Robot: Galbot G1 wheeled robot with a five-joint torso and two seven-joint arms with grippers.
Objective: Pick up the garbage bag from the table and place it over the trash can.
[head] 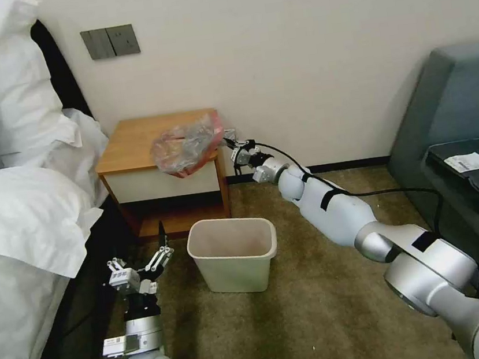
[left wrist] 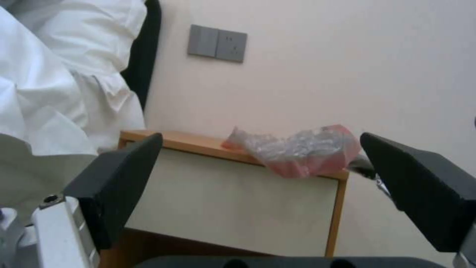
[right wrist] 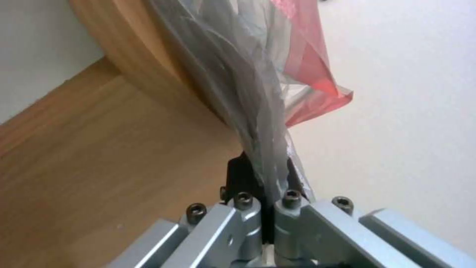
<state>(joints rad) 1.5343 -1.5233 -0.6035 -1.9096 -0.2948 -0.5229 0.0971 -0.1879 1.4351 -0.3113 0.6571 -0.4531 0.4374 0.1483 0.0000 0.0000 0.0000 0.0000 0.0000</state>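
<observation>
Our right gripper [head: 228, 143] pinches the garbage bag [head: 184, 146] at the nightstand's [head: 130, 140] right edge, our left gripper [head: 140, 264] idles spread near the trash can [head: 234, 254]; we judge thin film may slip.

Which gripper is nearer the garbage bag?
Right. The right gripper is shut on the garbage bag at the table's edge; the left gripper hangs open well above the floor beside the trash can.

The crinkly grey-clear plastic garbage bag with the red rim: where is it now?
In the head view the garbage bag lies on the wooden nightstand's front right corner, overhanging the edge, pinched by the right gripper.
</observation>
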